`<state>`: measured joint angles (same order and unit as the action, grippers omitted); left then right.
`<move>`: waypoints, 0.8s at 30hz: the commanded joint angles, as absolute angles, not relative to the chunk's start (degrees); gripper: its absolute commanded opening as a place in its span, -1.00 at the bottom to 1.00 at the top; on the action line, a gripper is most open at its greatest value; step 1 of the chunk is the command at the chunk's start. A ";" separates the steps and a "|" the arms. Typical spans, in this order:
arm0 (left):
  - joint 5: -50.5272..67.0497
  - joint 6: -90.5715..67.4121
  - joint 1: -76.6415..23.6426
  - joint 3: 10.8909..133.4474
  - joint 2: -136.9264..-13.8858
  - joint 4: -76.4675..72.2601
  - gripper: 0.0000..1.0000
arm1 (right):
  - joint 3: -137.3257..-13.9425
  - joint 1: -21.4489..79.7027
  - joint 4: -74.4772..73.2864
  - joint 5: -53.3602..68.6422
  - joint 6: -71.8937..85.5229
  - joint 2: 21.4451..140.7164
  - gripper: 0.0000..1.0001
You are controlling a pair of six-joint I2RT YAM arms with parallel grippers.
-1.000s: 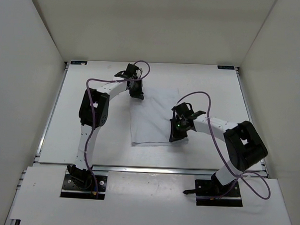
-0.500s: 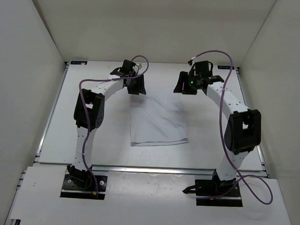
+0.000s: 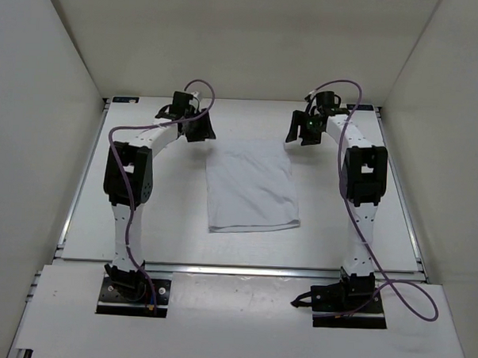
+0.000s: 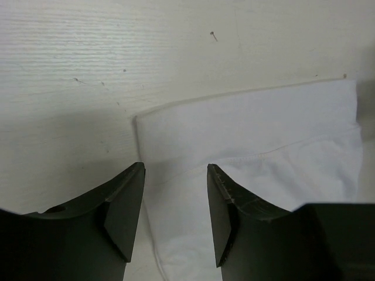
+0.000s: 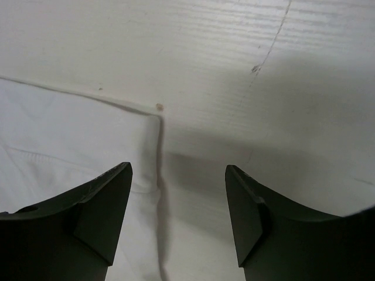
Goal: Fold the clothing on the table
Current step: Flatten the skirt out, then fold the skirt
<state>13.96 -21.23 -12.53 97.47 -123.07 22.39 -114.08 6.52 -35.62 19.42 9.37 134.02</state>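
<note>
The clothing [image 3: 251,187] lies flat on the table [image 3: 142,214] as a white, roughly rectangular folded piece. My left gripper [image 3: 199,133] hovers at its far left corner. In the left wrist view this gripper [image 4: 176,196] is open over the clothing [image 4: 263,134], whose corner lies between the fingers, unheld. My right gripper [image 3: 303,137] sits just off the far right corner. In the right wrist view it [image 5: 179,202] is open, with the clothing [image 5: 70,134] edge under the gap and bare table [image 5: 269,88] to the right.
Thin metal rails [image 3: 78,189] run along the table's sides, with blue corner marks [image 3: 125,99] at the back. White walls close in on three sides. Purple cables [image 3: 338,86] loop over both arms.
Both grippers went from shut to open. The right arm swung from the clothing's right edge to its far right corner. The left gripper drifted slightly left. The clothing lies about as wide as before.
</note>
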 commanded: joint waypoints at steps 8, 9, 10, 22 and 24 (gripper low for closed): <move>10.38 -19.08 -15.21 98.70 -125.60 22.94 0.11 | -122.87 9.84 -36.12 21.62 7.29 139.13 0.29; 10.37 -18.90 -15.03 98.70 -125.94 22.94 0.09 | -123.05 10.28 -35.95 21.19 7.56 139.48 0.29; 10.28 -18.81 -14.77 99.48 -125.95 23.20 0.11 | -123.48 10.72 -36.56 20.57 7.04 140.18 0.30; 7.21 -17.58 -15.21 98.60 -126.03 23.02 0.08 | -123.40 12.57 -37.70 14.59 6.24 141.77 0.26; 6.42 -17.49 -15.12 100.27 -127.35 23.73 0.06 | -123.58 12.65 -37.62 14.50 6.68 142.12 0.22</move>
